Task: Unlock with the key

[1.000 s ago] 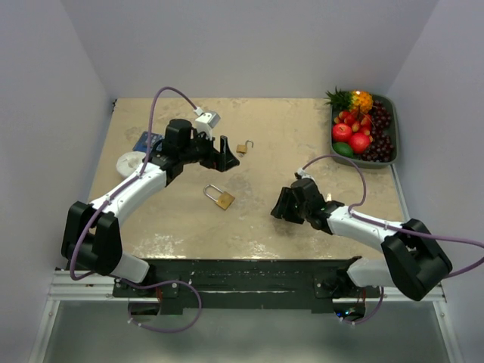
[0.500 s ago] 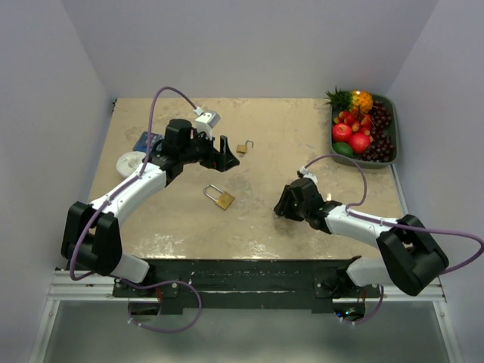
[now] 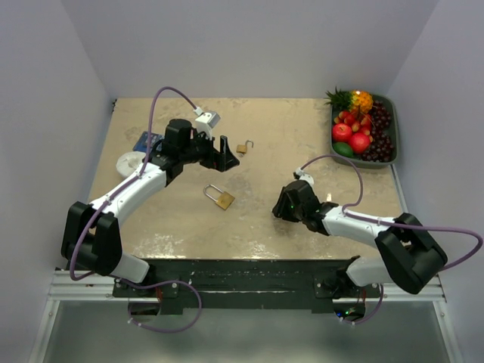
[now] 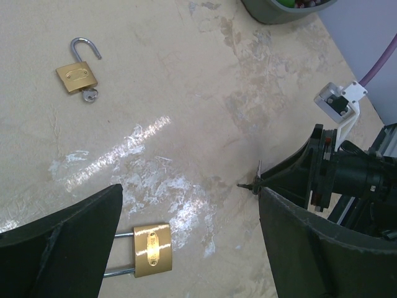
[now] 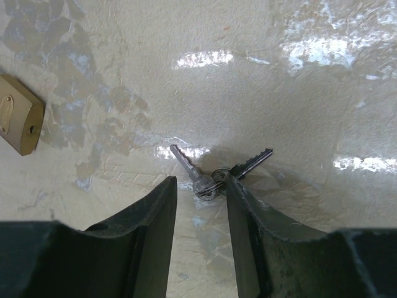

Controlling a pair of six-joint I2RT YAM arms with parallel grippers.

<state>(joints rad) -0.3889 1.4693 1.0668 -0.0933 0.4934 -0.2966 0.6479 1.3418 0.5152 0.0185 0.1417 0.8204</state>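
- Straddling the key bunch (image 5: 208, 180), the right gripper (image 5: 200, 186) has its jaws part-way apart with only a narrow gap. Its tips are low over the table (image 3: 265, 121), and it has hold of nothing yet.
- The bunch is two keys on a small ring, lying flat and splayed in a shallow V, with the ring between the fingertips. Seen from overhead, it lies right of the closed padlock (image 3: 221, 198), well apart from it.
- That padlock is brass and lies flat; its shackle looks seated.
- Beyond the closed padlock, the left gripper (image 3: 224, 153) hovers with its jaws wide and empty.
- Farther beyond the closed padlock lies a second padlock (image 3: 243, 147), its shackle swung open and a key in its base.
- Risks, as I judge them:
  - Closing on the ring rather than a blade could leave both keys dangling, so neither can be aimed at the keyhole.
  - The keys lie flat, so the fingers may skid over them or push the bunch away.
  - With nothing bracing the closed padlock, a key pressed in could simply slide it.
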